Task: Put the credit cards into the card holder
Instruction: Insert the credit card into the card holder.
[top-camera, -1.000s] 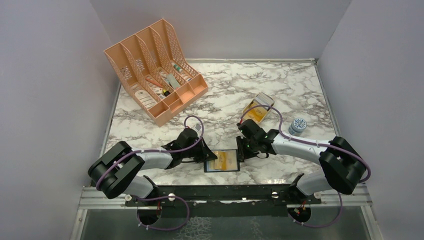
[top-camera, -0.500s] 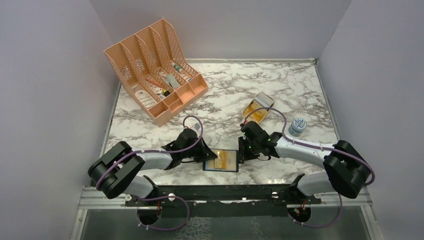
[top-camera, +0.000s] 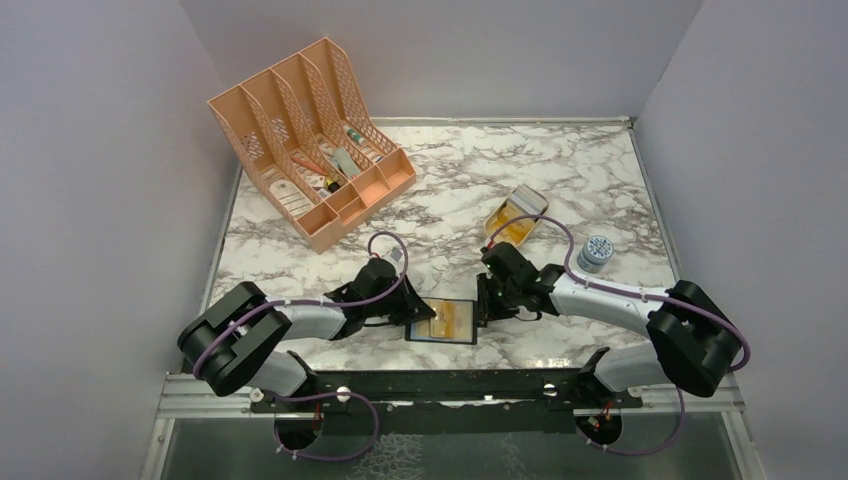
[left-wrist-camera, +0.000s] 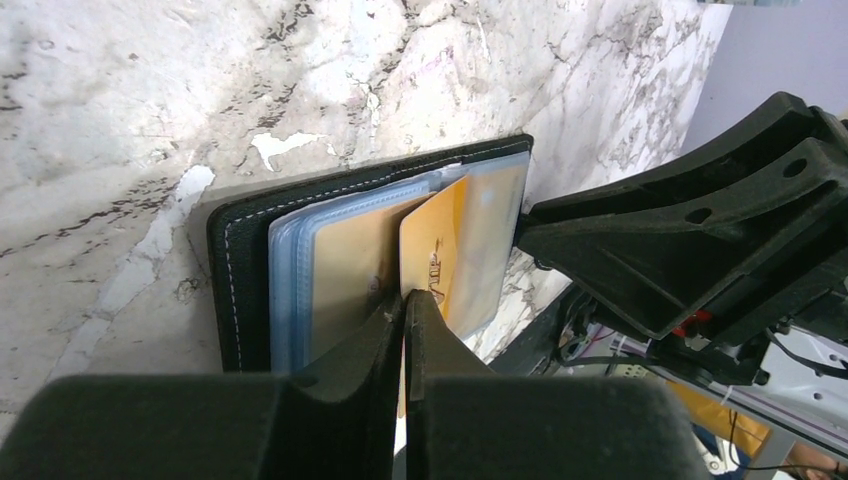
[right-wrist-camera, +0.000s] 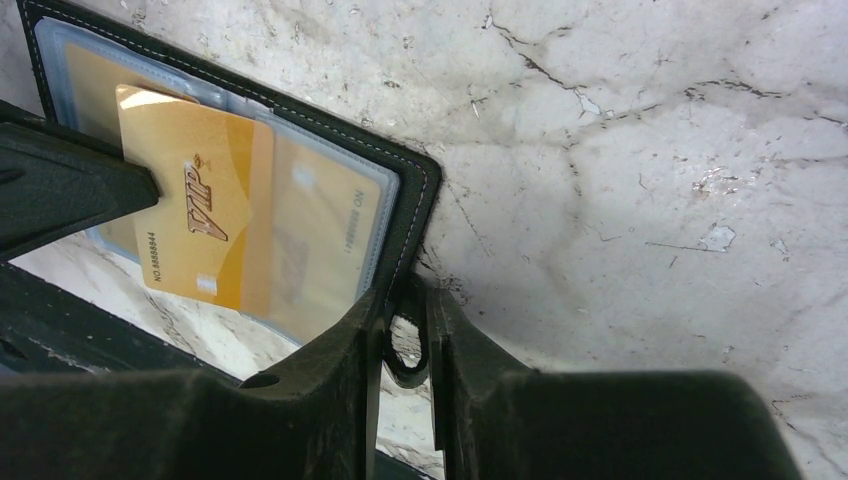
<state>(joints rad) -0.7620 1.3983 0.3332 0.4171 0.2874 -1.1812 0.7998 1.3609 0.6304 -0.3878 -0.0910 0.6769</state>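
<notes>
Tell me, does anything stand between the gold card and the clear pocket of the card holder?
Nothing visible does. The left gripper pinches the gold VIP card, whose leading edge seems already inside the clear pocket of the card holder. The right gripper grips the holder's corner, beside the pocket, not across it.

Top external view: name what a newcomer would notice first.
The open black card holder lies at the near edge of the table. The left jaws pinch a gold card, partly inside a clear sleeve, while the right jaws clamp the holder's corner. Far left stands a peach desk organiser.
</notes>
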